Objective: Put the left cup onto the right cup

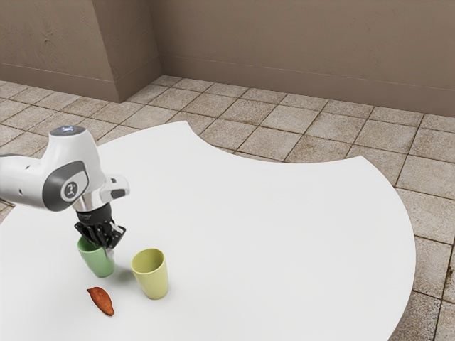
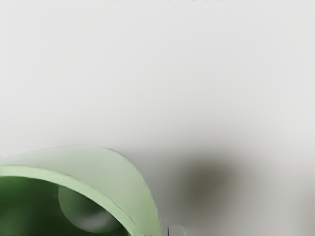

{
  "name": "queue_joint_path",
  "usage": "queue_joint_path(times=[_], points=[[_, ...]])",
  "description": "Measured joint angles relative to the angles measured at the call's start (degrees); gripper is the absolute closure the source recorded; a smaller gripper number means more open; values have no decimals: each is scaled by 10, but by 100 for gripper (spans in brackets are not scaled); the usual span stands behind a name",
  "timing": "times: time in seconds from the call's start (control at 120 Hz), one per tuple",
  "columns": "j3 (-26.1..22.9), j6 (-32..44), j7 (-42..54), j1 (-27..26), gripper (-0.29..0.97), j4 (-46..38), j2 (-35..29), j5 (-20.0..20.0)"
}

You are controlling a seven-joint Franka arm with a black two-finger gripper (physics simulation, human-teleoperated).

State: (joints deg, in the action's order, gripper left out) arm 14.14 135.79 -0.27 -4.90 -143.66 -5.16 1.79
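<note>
The left cup, a green cup (image 1: 96,258), stands on the white table (image 1: 284,227) at the exterior view's left. My gripper (image 1: 102,240) is down on its rim, with the fingers astride the cup wall on the side facing the other cup and shut on it. In the wrist view the green cup (image 2: 93,177) lies right under my hand, its hollow inside open to view. The right cup, a yellow-green cup (image 1: 151,273), stands upright a short way to the exterior view's right of the green one, apart from it.
A small orange-brown object (image 1: 101,300) lies on the table in front of the green cup. The table's curved edge runs along the back and right in the exterior view. Tiled floor (image 1: 298,121) and walls surround the table.
</note>
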Motion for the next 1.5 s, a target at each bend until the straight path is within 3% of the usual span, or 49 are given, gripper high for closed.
queue_joint_path(times=[0.175,0.408,0.758,1.017,1.2,1.5], points=[[10,-6,-1,1,77,2,-14,2],[2,-54,-3,-1,78,7,-88,12],[-92,-202,-4,-7,78,58,-151,-2],[-165,-260,-5,-8,78,87,-168,-24],[-194,-265,-5,-8,78,101,-160,-41],[-196,-229,-7,-8,78,97,-141,-55]])
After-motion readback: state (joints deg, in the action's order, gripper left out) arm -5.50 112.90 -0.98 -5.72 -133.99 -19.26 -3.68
